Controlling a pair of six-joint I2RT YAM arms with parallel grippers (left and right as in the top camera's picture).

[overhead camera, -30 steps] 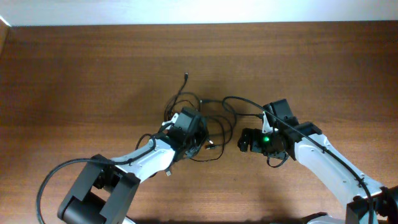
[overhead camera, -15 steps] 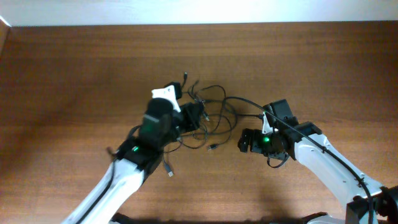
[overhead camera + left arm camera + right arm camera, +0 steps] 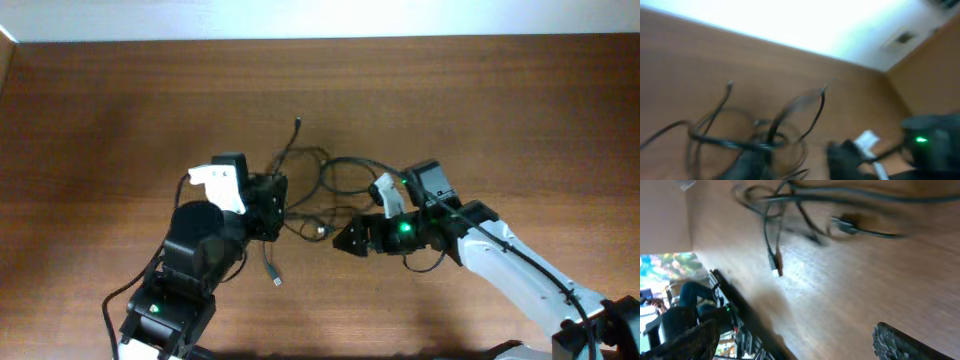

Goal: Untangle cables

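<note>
Black cables [image 3: 322,172] tangled, wooden table [image 3: 120,110], right hand [image 3: 346,238] spread wide

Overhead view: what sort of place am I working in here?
Likely an indoor robot test bench. A plain wooden table holds the tangled cables, the left arm and right arm reach in from its near edge, and a pale strip borders the far side.
</note>
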